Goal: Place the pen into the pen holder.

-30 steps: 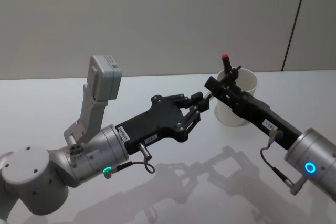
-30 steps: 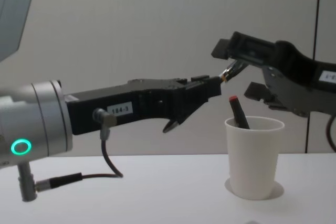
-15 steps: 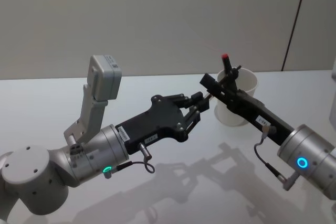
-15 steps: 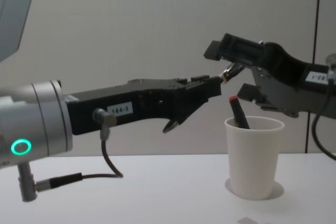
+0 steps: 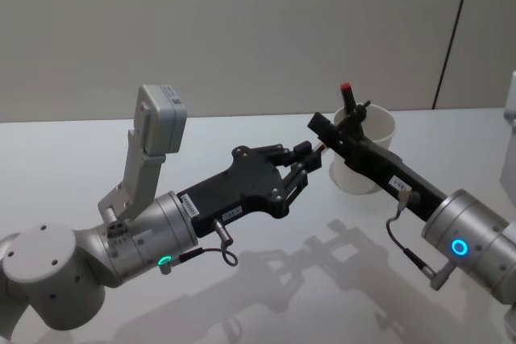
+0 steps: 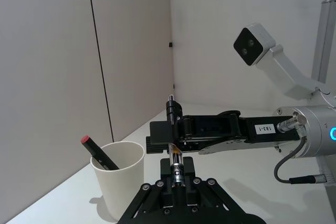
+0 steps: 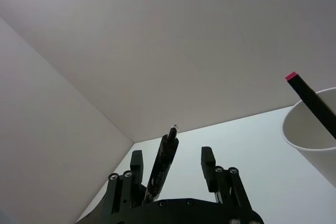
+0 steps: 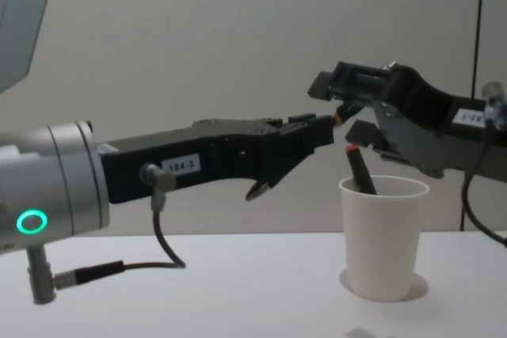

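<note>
Left wrist view is showing the left tool gripping the pen at a slant, offering its far end to the right tool, whose fingers are straddling it, spread and unclamped. Both are hovering just left of and above the white paper cup, which is standing on the counter holding a red-capped marker.

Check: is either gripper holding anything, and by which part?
The left gripper holds the pen around its middle, clamped shut on it. The right gripper straddles the pen's far end but is open, not gripping it.
</note>
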`<state>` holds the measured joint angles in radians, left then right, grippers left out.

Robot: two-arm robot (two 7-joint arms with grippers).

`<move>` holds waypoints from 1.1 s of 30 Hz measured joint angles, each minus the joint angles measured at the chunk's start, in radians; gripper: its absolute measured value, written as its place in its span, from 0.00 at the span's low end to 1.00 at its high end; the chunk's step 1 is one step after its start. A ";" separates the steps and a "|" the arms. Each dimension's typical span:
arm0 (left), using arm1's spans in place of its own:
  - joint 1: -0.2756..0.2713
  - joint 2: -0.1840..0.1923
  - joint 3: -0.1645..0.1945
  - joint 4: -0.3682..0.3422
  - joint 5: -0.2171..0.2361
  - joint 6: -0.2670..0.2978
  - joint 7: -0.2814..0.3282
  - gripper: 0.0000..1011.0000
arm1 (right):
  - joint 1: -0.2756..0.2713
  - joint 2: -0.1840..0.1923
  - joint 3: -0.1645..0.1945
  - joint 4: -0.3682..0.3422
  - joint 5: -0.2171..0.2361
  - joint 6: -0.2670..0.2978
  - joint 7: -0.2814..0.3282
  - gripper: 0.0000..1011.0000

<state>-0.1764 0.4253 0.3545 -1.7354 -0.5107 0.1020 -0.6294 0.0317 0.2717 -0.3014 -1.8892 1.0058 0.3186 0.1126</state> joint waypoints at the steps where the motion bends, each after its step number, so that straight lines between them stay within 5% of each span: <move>1: 0.000 0.000 0.000 0.000 0.000 0.000 0.000 0.13 | 0.000 0.000 0.000 0.000 0.000 0.000 0.000 0.71; 16: 0.000 0.000 0.000 0.000 0.000 0.001 0.000 0.13 | 0.003 -0.003 -0.002 0.003 0.002 0.001 -0.001 0.21; 33: 0.000 0.000 0.000 0.000 0.000 0.000 0.000 0.12 | 0.004 -0.003 -0.002 0.005 0.001 0.001 -0.002 0.13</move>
<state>-0.1763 0.4253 0.3545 -1.7354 -0.5107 0.1021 -0.6293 0.0360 0.2682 -0.3035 -1.8847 1.0065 0.3195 0.1102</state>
